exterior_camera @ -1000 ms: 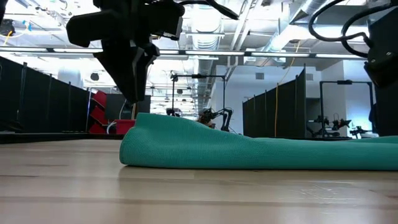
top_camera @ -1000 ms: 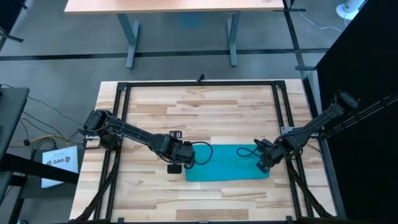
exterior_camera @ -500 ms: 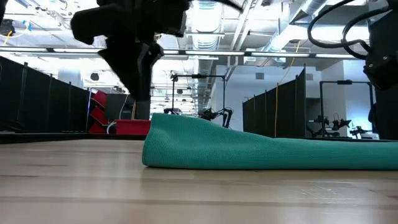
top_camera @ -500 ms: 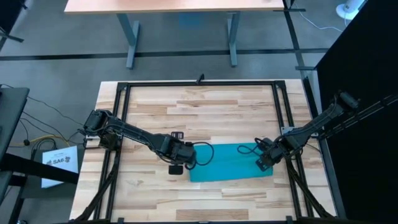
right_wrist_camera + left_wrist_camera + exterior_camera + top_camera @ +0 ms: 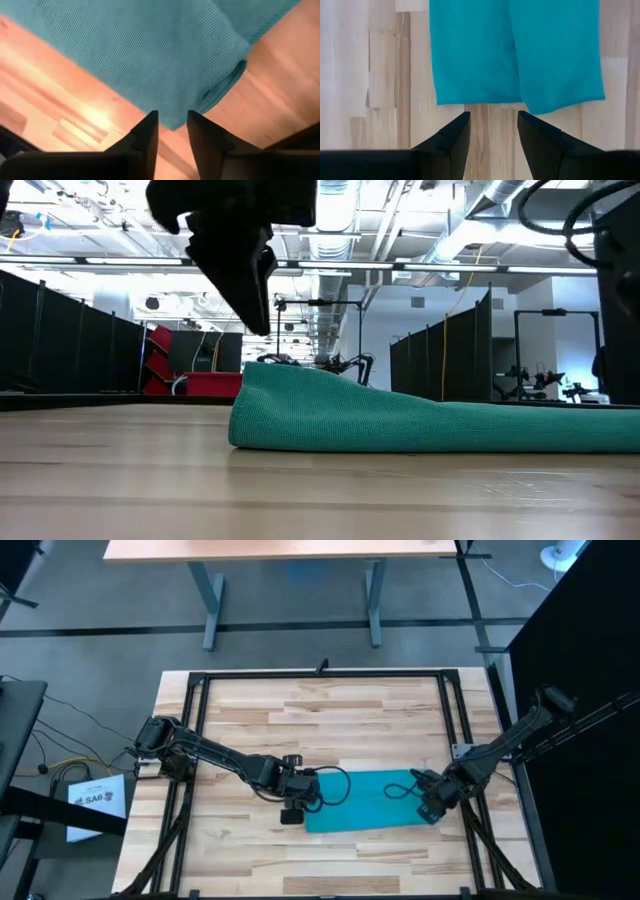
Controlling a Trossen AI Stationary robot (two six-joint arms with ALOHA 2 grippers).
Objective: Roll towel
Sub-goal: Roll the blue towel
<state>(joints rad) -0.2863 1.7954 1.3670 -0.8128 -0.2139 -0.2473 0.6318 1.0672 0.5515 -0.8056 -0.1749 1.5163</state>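
The teal towel (image 5: 365, 802) lies folded in a long strip on the wooden table, right of the middle; in the low view its left end (image 5: 290, 405) humps up. My left gripper (image 5: 293, 812) hangs open just off that left end, slanting down, with bare wood between its fingers (image 5: 492, 132) and the towel's edge (image 5: 480, 97) a little ahead. My right gripper (image 5: 428, 810) stands over the towel's right end, its fingers apart (image 5: 172, 125), with a corner of the cloth (image 5: 175, 117) reaching into the gap. My right gripper points down at the towel's right end, whose corner edge (image 5: 172, 120) lies in the gap between the parted fingers. Whether either finger touches the cloth I cannot tell. The towel lies on the table, slack.
A black metal frame (image 5: 325, 673) runs round the tabletop. Each arm's black cable loops over the towel's ends (image 5: 335, 785). Bare wood lies free on the far half and the near strip of the table (image 5: 330, 720). Another table (image 5: 290, 550) stands beyond.
The towel's left end has slid a little toward the table's right edge, staying on the wood. My left gripper has followed it that way and has tipped, its fingers slanting more.
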